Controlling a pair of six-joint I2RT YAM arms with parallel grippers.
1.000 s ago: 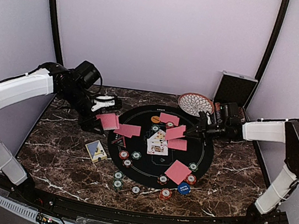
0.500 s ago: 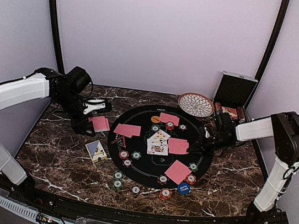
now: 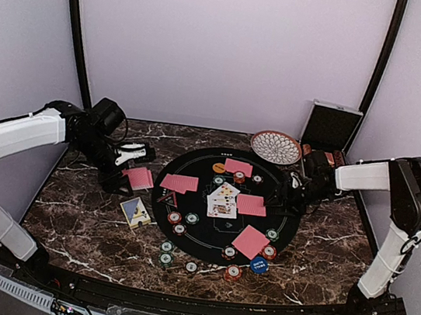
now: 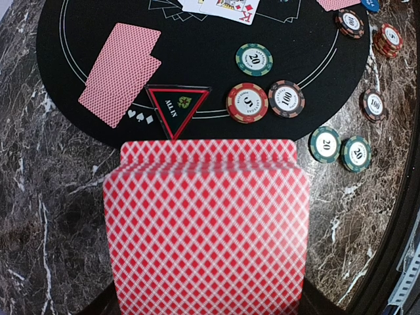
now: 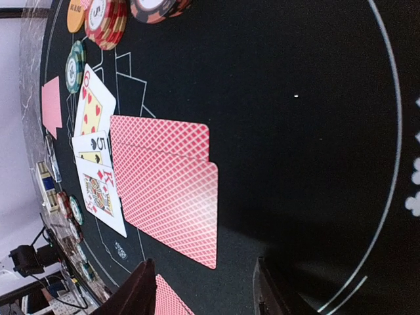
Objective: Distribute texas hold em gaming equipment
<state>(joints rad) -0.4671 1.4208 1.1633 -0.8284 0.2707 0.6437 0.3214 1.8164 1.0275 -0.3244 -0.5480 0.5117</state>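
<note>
My left gripper (image 3: 127, 172) hovers over the marble left of the black mat (image 3: 199, 240), shut on a deck of red-backed cards (image 4: 207, 230) that hides its fingers in the left wrist view. My right gripper (image 5: 203, 282) is open and low over the mat's right side, with nothing between its fingers. Just beyond it lie two face-down cards (image 5: 164, 190). Face-up cards (image 3: 222, 201) sit at the mat's centre, with other face-down pairs (image 3: 179, 183) around them. Poker chips (image 3: 180, 221), a blue disc (image 3: 259, 265) and an orange disc (image 3: 219, 168) are spread over the mat.
A patterned bowl (image 3: 275, 146) and an open silver case (image 3: 330, 127) stand at the back right. A black "ALL IN" triangle (image 4: 178, 108) lies at the mat's left edge. A blue and yellow card (image 3: 135, 211) box rests on the marble to the front left.
My right gripper laid its card down beside another on the mat, opened and drew back to the right. The left gripper carried the deck down and to the left.
</note>
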